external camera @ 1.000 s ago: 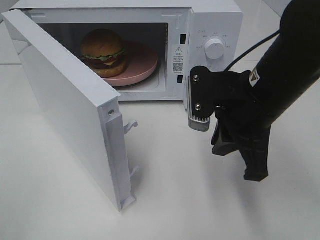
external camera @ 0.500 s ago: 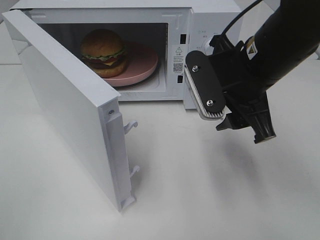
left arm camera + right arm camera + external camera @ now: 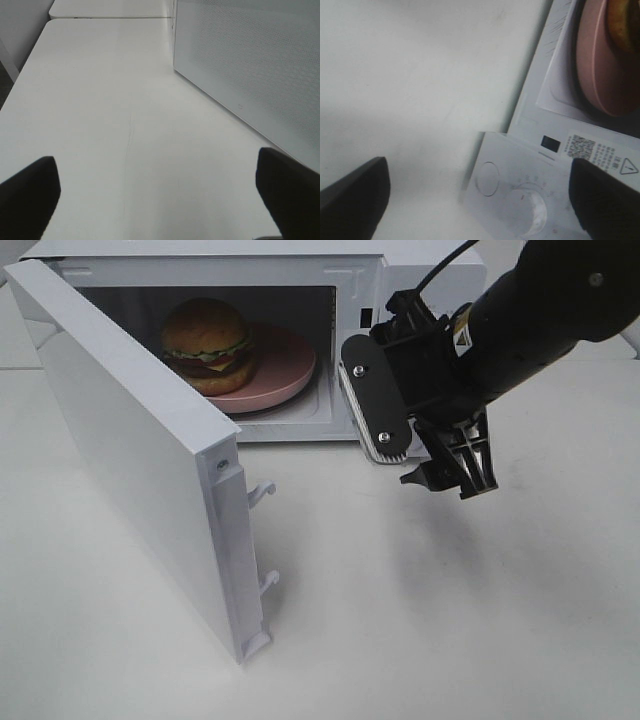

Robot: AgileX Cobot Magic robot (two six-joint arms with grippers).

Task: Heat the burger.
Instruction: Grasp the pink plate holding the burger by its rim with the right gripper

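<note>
The burger (image 3: 207,342) sits on a round pink plate (image 3: 290,365) inside the white microwave (image 3: 430,270), whose door (image 3: 130,450) stands swung wide open to the left. My right gripper (image 3: 420,445) hovers open just in front of the microwave's control panel, right of the cavity, with nothing between its fingers. The right wrist view looks down on the dial (image 3: 530,207), the plate (image 3: 600,65) and a sliver of the burger (image 3: 625,25), with the right gripper (image 3: 480,200) spread wide. My left gripper (image 3: 157,195) is open over bare table beside the door's outer face (image 3: 250,60).
The open door (image 3: 200,540) juts toward the front of the white table (image 3: 420,640), with its latch hooks on the free edge. A black cable runs from the right arm past the microwave's top right corner.
My right gripper has opened, risen and swung left toward the microwave's control panel. The burger, plate and door have not moved.
</note>
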